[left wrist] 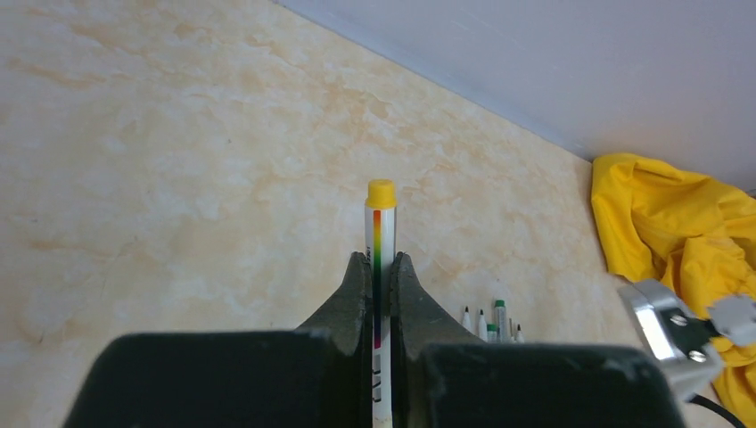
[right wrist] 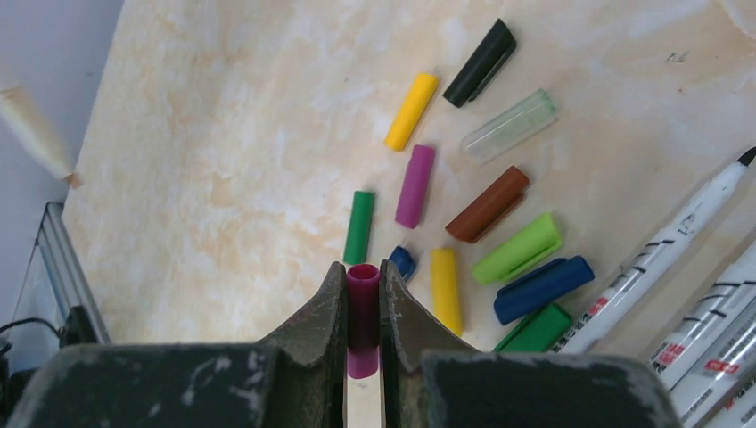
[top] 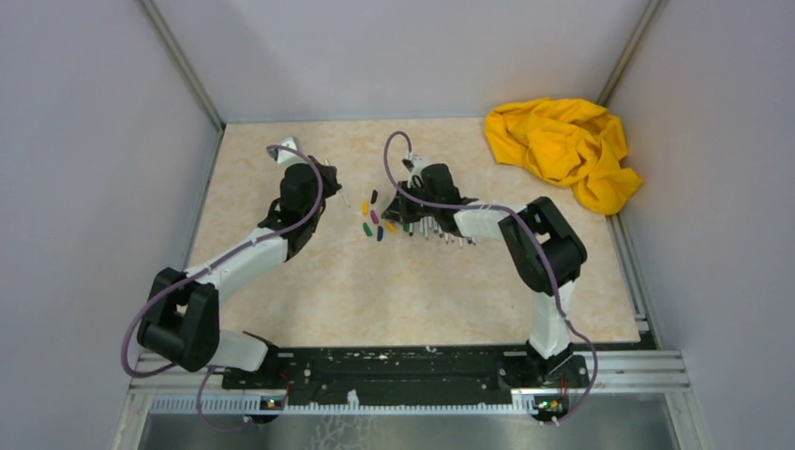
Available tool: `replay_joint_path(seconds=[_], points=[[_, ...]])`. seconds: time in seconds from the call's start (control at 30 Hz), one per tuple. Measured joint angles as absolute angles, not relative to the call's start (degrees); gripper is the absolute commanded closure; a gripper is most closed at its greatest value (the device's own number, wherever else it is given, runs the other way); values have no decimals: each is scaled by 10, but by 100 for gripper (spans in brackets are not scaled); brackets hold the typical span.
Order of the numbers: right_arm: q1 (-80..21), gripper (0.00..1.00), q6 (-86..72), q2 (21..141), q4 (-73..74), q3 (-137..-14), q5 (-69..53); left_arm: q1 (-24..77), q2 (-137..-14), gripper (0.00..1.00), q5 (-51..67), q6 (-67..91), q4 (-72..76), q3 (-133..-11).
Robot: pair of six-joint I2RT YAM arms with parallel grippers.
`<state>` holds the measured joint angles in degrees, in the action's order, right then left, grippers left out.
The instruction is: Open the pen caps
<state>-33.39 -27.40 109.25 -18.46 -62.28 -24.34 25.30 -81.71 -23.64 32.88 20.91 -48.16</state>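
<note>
In the left wrist view my left gripper (left wrist: 380,260) is shut on a white pen (left wrist: 379,234) with a rainbow stripe and a yellow end (left wrist: 381,193), held above the table. From above, the left gripper (top: 335,190) is at centre left, with the pen poking out toward the loose pen caps (top: 375,217). My right gripper (right wrist: 363,269) is shut on a magenta cap (right wrist: 363,290), its open mouth facing away. Beyond it lie caps in green (right wrist: 359,226), purple (right wrist: 415,185), yellow (right wrist: 412,111), black (right wrist: 480,62), brown (right wrist: 488,204) and dark blue (right wrist: 543,289).
Several uncapped white pens (top: 441,231) lie under the right gripper (top: 413,184); their barrels (right wrist: 664,254) reach the right wrist view's edge. A crumpled yellow cloth (top: 562,145) fills the back right corner. Grey walls close in the table (top: 412,291) on three sides.
</note>
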Motion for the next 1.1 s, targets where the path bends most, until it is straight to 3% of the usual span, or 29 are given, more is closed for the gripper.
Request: replay_joint_path(seconds=[0.53, 1.1], points=[[-341, 74, -251, 1177, -112, -713, -182, 281, -772, 100, -229, 354, 199, -463], [-341, 73, -234, 1146, -101, -711, -159, 293, -786, 100, -213, 350, 175, -485]])
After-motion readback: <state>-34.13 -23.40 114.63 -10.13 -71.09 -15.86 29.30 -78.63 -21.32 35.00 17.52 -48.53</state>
